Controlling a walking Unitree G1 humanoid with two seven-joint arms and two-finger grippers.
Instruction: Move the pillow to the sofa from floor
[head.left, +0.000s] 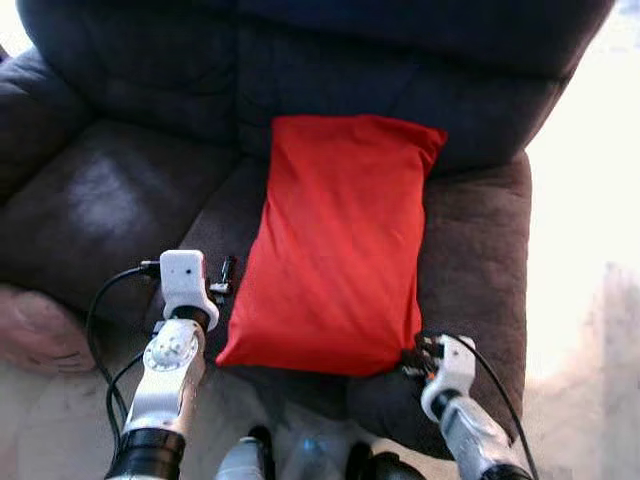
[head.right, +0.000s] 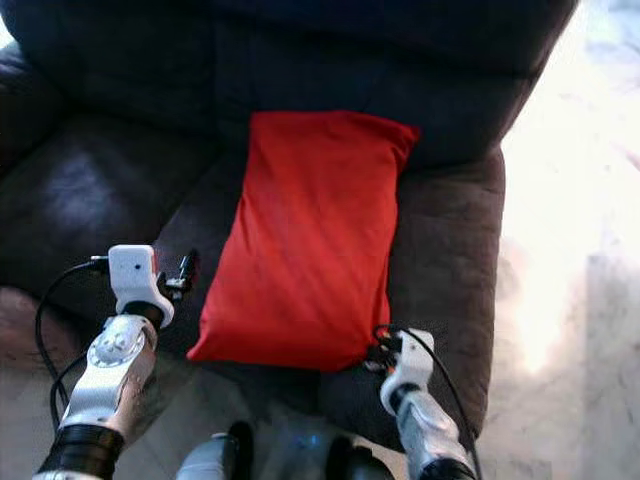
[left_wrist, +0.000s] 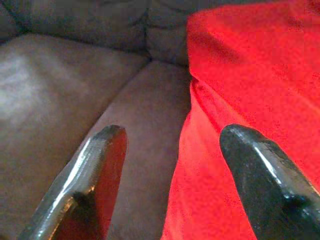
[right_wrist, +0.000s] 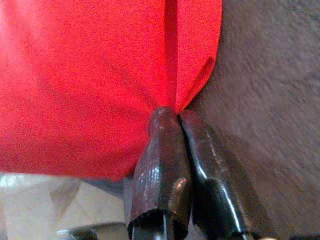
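1. On the seat of the dark sofa (head.left: 120, 200) the red pillow (head.left: 340, 240) is laid lengthwise, its far end resting against the backrest and its near end reaching the front edge of the seat cushion.
2. At the pillow's near right corner the right gripper (right_wrist: 176, 116) is seen, its two black fingers (right_wrist: 165, 165) pressed together with a pinch of red fabric caught between the tips.
3. From the pinched point the fabric is drawn into a fold that runs up along the pillow's side seam.
4. Beside the pillow's near left edge the left gripper (left_wrist: 172, 135) is held with its fingers spread wide; nothing is gripped between them.
5. One finger (left_wrist: 100, 165) of the left gripper is placed over the bare sofa seat, while the other finger (left_wrist: 260, 170) is set over the red cloth, so that the pillow's edge is straddled; whether the cloth is touched cannot be told.
6. Both silver arms are shown reaching forward from the bottom of the head views, the left one (head.left: 165, 380) with a black cable (head.left: 100, 310) looped beside it, the right one (head.left: 470, 425) with a cable trailing along its outer side.
7. To the right of the sofa a pale, brightly lit floor (head.left: 590, 250) is visible.
8. At the sofa's left front edge a pinkish object (head.left: 35, 330) is partly seen, and what it is cannot be made out.
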